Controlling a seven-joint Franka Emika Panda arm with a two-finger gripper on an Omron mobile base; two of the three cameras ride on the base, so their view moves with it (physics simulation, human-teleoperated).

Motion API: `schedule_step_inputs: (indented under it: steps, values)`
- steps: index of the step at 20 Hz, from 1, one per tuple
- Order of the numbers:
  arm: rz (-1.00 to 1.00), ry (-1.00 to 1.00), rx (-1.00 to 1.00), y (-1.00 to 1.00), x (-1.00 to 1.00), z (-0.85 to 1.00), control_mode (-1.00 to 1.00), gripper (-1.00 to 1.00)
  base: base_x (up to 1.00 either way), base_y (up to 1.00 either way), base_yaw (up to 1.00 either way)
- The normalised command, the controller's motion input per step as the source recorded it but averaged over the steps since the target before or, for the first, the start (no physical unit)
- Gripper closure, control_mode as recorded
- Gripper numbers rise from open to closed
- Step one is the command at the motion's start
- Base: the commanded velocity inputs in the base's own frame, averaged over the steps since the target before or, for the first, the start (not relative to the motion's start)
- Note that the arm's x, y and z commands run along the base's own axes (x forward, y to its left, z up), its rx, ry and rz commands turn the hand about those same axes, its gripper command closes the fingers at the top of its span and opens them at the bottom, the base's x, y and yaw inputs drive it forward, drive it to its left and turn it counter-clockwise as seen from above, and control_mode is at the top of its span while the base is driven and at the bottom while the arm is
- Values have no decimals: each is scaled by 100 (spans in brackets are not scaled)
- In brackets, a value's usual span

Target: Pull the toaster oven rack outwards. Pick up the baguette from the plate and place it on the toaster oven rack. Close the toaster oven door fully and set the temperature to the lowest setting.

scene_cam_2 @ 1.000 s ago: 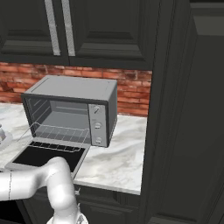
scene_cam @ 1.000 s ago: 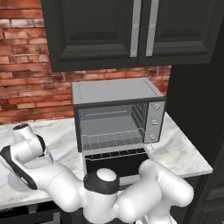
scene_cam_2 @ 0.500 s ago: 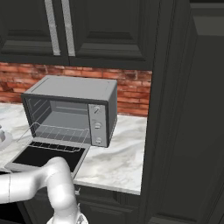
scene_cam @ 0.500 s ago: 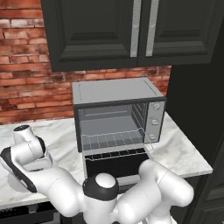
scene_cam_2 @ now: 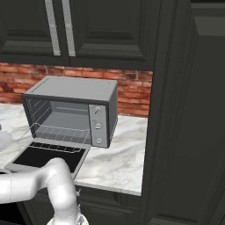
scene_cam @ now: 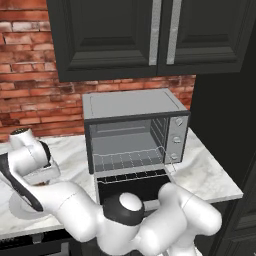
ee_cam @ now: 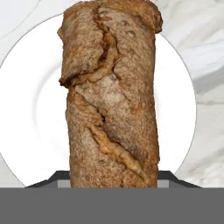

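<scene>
Brown baguette (ee_cam: 109, 94) hides much of the white plate (ee_cam: 33, 109); the jaws' grip cannot be told.

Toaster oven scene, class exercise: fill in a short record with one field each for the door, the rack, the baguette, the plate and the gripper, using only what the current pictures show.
toaster oven: on the marble counter, three knobs on its right panel
toaster oven door: folded down, open
toaster oven rack: pulled outwards past the cavity's front, nothing on it
baguette: lying over the plate, close under the hand camera
plate: white, on the marble counter
gripper: closed on the baguette
</scene>
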Motion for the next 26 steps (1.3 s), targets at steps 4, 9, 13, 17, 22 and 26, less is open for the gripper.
schedule_step_inputs:
  steps: [4, 9, 13, 17, 22, 26]
  values:
    - [63, 1, 0, -54, -21, 94, -100, 100, 0, 0, 0]
    - [67, 9, -7, -36, -20, 85, -100, 100, 0, 0, 0]
    - [66, 17, 0, -41, -11, 70, -100, 100, 0, 0, 0]
    - [60, 6, 3, -75, -28, 17, -100, 100, 0, 0, 0]
    - [55, 1, 5, -94, -50, 0, -100, 100, 0, 0, 0]
    - [36, 0, 11, -100, -58, 2, -100, 100, 0, 0, 0]
